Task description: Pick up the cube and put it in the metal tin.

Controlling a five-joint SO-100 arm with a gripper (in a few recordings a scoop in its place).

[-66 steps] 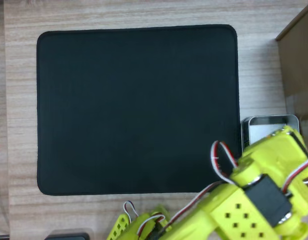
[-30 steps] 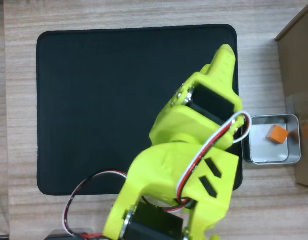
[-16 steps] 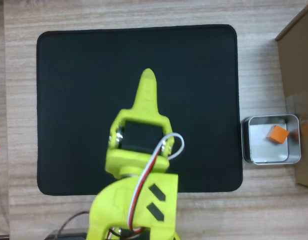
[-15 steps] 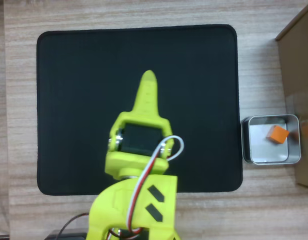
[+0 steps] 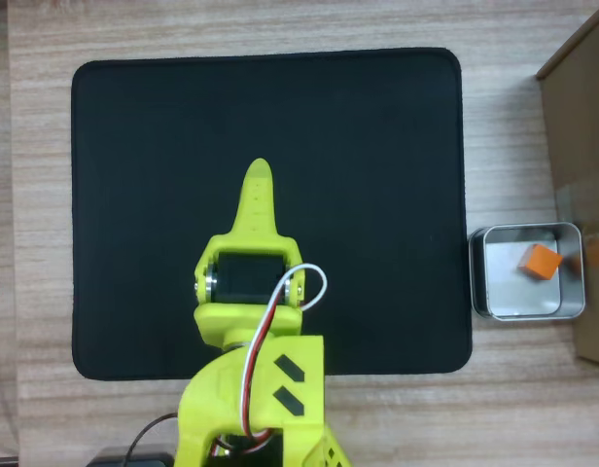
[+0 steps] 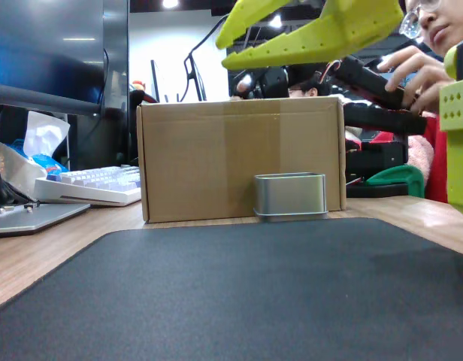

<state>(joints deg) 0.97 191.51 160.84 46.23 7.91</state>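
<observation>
A: Overhead view. Where does the cube (image 5: 543, 261) lie?

B: Inside the metal tin (image 5: 478, 292), toward its upper right corner, resting on the shiny floor. The tin stands on the wooden table (image 5: 37, 195), just beside the right edge of the black mat (image 5: 163, 146), near that mat's lower right corner.

A: And the gripper (image 5: 258, 175)?

B: Well apart from the tin, over the middle of the mat, its yellow-green tip pointing toward the top of the picture. It carries nothing.

A: Fixed view, low and level with the table. The jaws?

B: High above the mat, the gripper (image 6: 225, 51) shows two yellow-green fingers (image 6: 250, 15) parted in a narrow wedge, nothing between them. They point to the left of the picture.

A: What stands behind the tin (image 6: 290, 195) there?

B: A brown cardboard box (image 6: 194, 162), with the tin just in front of its lower right part. The cube is hidden by the tin's wall. A keyboard (image 6: 92, 184) lies at left, and a person (image 6: 434, 30) sits at the far right.
</observation>
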